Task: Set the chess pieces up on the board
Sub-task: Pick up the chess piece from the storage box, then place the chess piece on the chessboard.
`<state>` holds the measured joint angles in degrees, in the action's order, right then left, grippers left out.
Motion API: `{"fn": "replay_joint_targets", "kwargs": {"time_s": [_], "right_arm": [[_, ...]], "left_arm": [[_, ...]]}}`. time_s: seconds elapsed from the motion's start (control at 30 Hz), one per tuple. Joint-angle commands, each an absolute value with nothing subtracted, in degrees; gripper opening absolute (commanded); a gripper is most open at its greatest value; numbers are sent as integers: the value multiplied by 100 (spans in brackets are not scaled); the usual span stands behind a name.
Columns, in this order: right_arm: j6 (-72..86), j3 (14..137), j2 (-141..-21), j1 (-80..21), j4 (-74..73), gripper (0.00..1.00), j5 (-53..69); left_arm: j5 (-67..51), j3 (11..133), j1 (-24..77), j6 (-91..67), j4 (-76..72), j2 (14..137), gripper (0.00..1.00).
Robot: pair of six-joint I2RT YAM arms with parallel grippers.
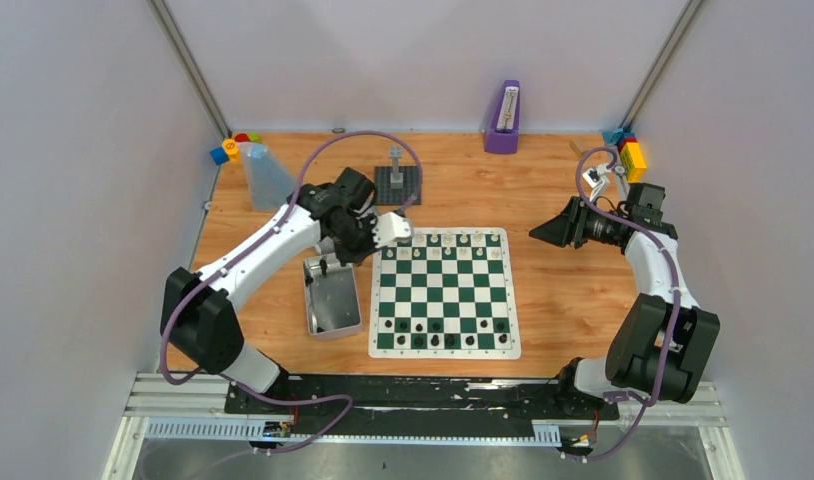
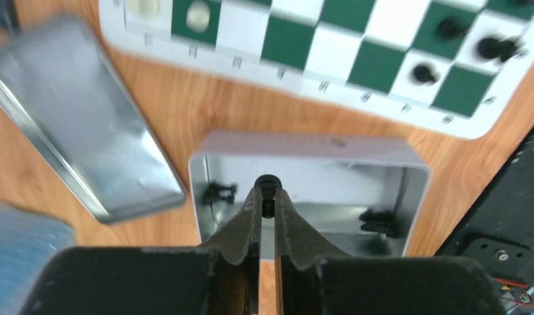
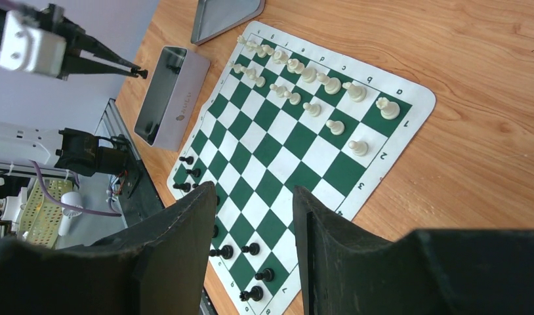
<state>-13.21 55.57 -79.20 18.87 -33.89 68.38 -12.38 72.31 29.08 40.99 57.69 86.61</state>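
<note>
Top view: the left pincer (image 1: pixel 325 267) hangs over the tin (image 1: pixel 333 312), which sits just off the board's (image 1: pixel 445 292) 9 o'clock edge. The white pieces (image 1: pixel 448 240) fill the two rows at 12 o'clock. The black pieces (image 1: pixel 435 341) line the 6 o'clock side, but with gaps. The right pincer (image 1: pixel 536 234) is parked past the 3 o'clock edge, above the bench (image 1: pixel 563 300).

Left wrist: this pincer is clenched on a black piece (image 2: pixel 269 184), pinched right at the fingertips and held over the open tin. It's too small for me to say which piece. A couple more dark spares (image 2: pixel 218 192) lie inside the tin. The lid (image 2: pixel 81 151) rests on the bench at the tin's 9 o'clock.

Right wrist: this pincer is released, with nothing between the fingers, just the board showing through the gap.

So my read is that we're mid-ferry, tin to board, filling in the black side. The next move calls for carrying the piece toward 6 o'clock. Then it's picking a vacant square, setting it down upright and letting go without bumping the neighbours.
</note>
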Motion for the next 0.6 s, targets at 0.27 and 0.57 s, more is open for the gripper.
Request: {"fn": "replay_joint_targets", "kwargs": {"time_s": [0.27,0.57], "right_arm": [[-1392,5915,-7814,2113,-3371,47,6517],[-1362,5922,-7824,2287,-3379,47,6587]], "left_arm": [[-1305,9739,5537,3597,6308,10419,8],[-1560,10257,6181,3380,6063,11667,9]]}}
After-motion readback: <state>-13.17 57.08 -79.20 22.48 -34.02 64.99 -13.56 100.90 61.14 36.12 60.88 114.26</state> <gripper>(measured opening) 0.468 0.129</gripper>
